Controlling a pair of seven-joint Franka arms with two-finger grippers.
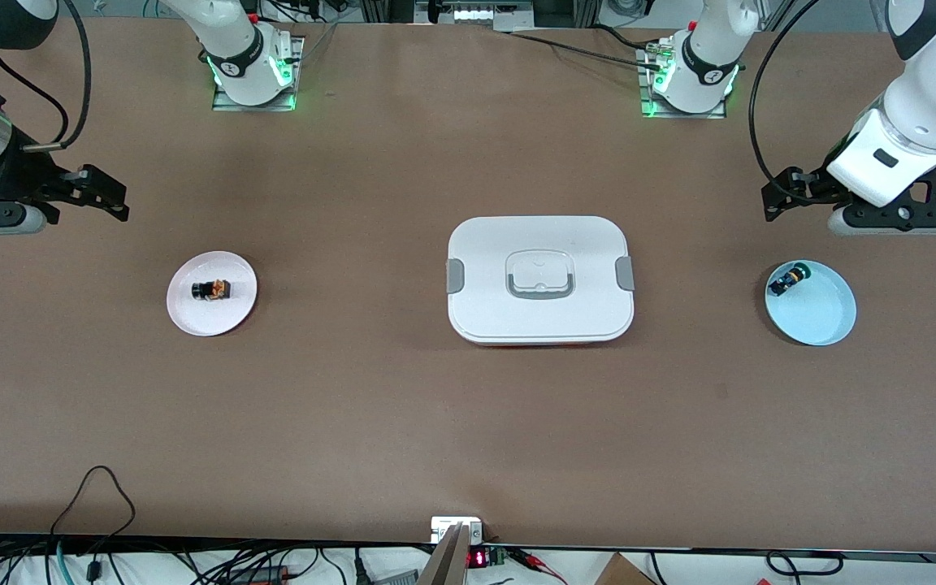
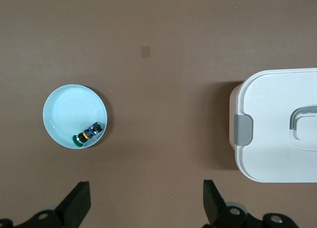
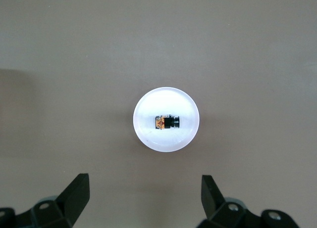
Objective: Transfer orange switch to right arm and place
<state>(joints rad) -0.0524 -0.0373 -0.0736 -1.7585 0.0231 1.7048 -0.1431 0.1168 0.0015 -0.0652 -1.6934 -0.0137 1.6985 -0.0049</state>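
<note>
The orange switch [image 1: 210, 290] lies on its side on a small white plate [image 1: 234, 313] toward the right arm's end of the table. It also shows in the right wrist view [image 3: 167, 122], black body with a tan-orange block. My right gripper [image 1: 110, 199] is open and empty in the air over bare table beside that plate; its fingertips [image 3: 79, 186] stand wide apart. My left gripper [image 1: 778, 203] is open and empty over bare table by a light blue plate [image 1: 829, 321]; its fingertips [image 2: 81, 193] are also wide apart.
A black switch with a green cap [image 1: 787, 279] lies in the light blue plate, also in the left wrist view [image 2: 89, 134]. A white lidded box [image 1: 540, 280] with grey clips sits mid-table. Cables and a small device [image 1: 457, 530] line the front edge.
</note>
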